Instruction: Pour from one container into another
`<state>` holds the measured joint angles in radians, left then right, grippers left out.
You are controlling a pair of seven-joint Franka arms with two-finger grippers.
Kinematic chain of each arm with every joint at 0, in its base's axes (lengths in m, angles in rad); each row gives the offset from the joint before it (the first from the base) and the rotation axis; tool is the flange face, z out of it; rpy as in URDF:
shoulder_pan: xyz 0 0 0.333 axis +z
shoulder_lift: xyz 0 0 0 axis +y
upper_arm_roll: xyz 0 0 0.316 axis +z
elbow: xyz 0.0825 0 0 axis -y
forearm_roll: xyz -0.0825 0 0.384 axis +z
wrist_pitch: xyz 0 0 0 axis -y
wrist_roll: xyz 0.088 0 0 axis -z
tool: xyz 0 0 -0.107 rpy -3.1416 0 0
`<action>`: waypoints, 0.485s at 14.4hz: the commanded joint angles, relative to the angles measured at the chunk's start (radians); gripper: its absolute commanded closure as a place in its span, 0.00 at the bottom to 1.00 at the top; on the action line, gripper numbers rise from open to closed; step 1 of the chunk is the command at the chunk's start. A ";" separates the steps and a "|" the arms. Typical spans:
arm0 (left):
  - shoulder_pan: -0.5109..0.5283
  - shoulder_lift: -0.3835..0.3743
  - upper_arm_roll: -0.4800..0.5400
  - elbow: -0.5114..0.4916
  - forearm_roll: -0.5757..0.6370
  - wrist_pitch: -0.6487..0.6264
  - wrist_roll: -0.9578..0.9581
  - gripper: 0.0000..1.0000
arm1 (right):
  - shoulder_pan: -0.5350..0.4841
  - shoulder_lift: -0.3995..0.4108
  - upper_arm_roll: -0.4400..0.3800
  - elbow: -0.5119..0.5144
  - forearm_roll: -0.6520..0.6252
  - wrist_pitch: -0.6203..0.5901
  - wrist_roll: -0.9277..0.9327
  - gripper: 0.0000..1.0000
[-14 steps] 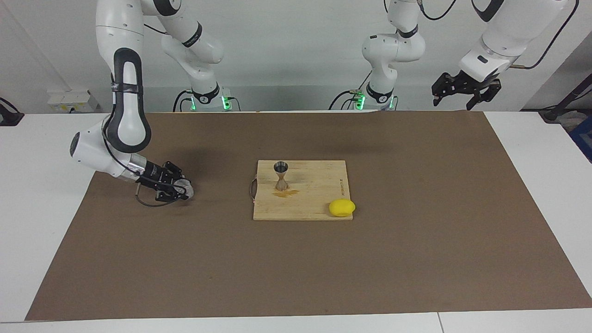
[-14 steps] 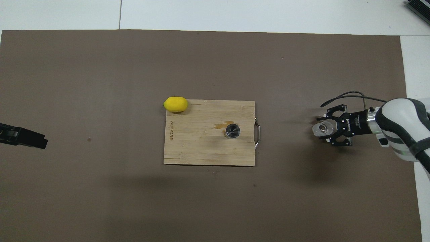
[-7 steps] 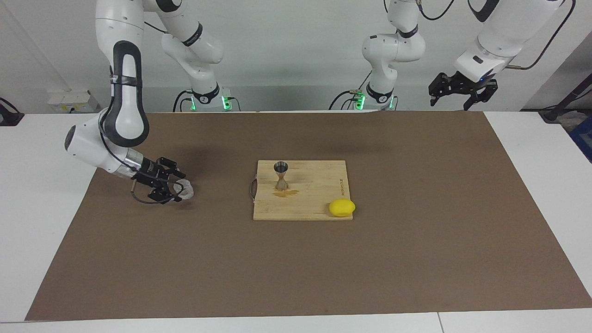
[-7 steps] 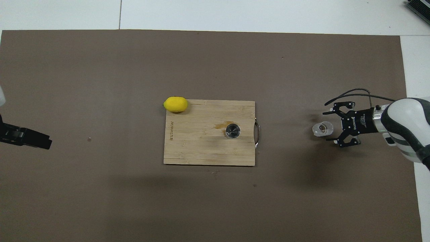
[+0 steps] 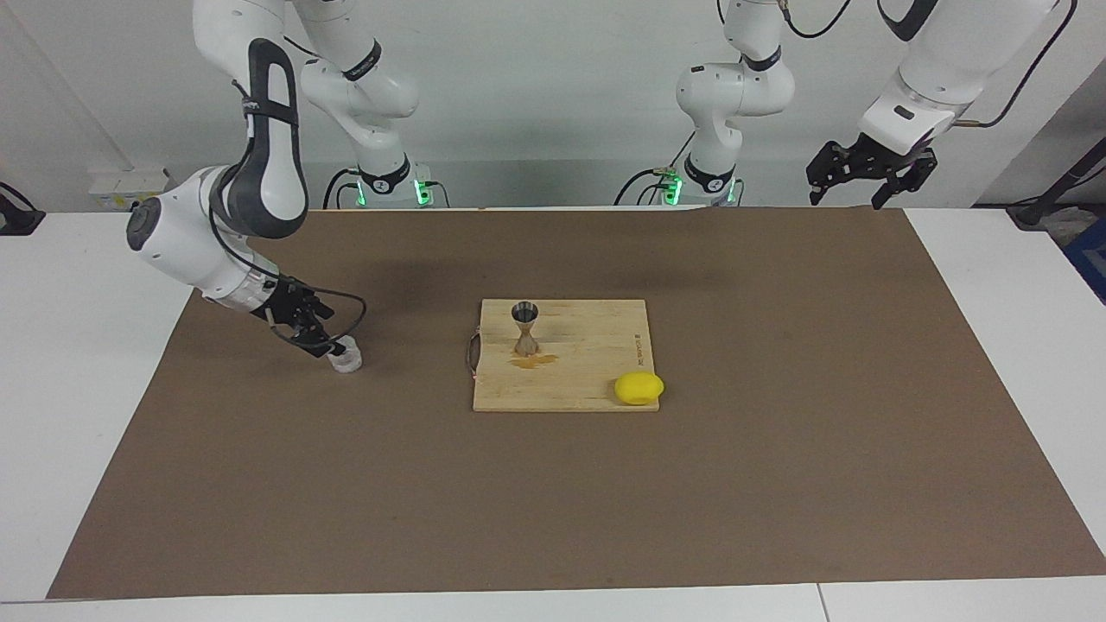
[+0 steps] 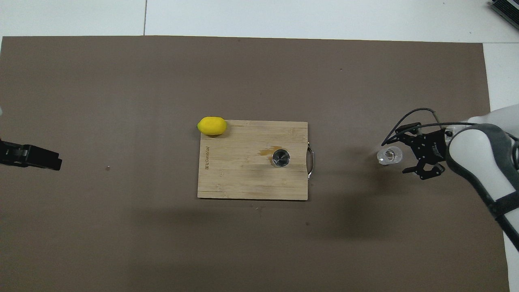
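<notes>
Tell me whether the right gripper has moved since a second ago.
Yes. The right gripper has let go of the glass cup and risen almost straight up.

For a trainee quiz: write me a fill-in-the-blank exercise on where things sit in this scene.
1. The metal jigger stands upright on the ____.
2. The lemon lies at a ____ of the cutting board.
3. The glass cup stands on the brown ____, off the board.
4. The right gripper, beside the cup, is ____.

Missing words: cutting board; corner; mat; open
</notes>
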<state>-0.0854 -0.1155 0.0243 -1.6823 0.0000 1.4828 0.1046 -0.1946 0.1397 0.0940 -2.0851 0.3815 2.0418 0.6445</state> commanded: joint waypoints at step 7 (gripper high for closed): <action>0.006 0.020 0.005 -0.033 0.012 0.054 -0.055 0.00 | 0.219 -0.060 0.004 0.103 -0.349 -0.034 -0.220 0.00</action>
<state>-0.0835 -0.0709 0.0337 -1.6852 0.0000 1.5253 0.0893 0.0094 0.1214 0.0984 -2.0210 0.0704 2.0450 0.4661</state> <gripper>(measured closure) 0.000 0.000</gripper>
